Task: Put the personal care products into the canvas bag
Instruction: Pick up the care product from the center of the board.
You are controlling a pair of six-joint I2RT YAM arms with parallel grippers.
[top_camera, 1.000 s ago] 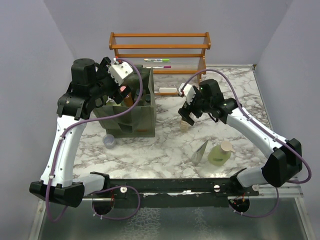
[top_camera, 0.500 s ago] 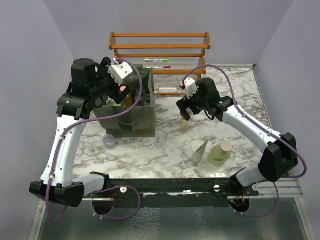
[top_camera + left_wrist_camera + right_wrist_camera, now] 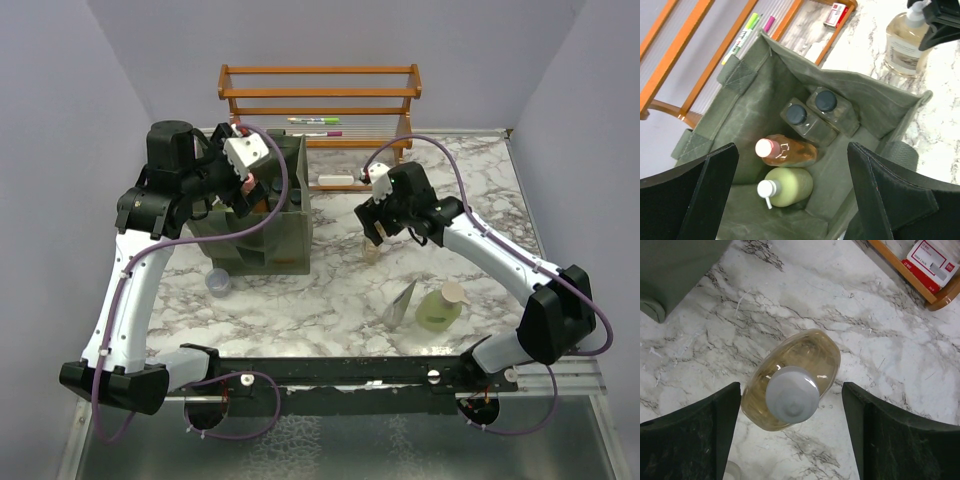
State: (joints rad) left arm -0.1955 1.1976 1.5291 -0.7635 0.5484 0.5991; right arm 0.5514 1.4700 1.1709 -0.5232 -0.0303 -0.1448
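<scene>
The olive canvas bag (image 3: 282,232) stands open at the left of the table. In the left wrist view its rim (image 3: 855,82) frames two clear bottles with black caps (image 3: 796,115) (image 3: 825,100), an orange bottle with a pink cap (image 3: 790,152) and a pale green bottle (image 3: 790,186). My left gripper (image 3: 792,147) (image 3: 248,180) hangs open above the bag with nothing in it. An amber pump bottle (image 3: 790,377) (image 3: 372,250) stands upright on the marble. My right gripper (image 3: 790,387) (image 3: 375,225) is open, one finger on either side of its top, with gaps both sides. A green pump bottle (image 3: 438,310) and a grey pouch (image 3: 402,303) sit near the front.
A wooden slatted rack (image 3: 320,95) stands at the back with marker pens (image 3: 315,126) on it. A small white and red box (image 3: 333,181) (image 3: 932,262) lies by the rack's foot. A lavender cup (image 3: 218,282) sits in front of the bag.
My right gripper has shifted slightly back and settled over the amber bottle's top. The left wrist has turned a little to the right over the bag.
</scene>
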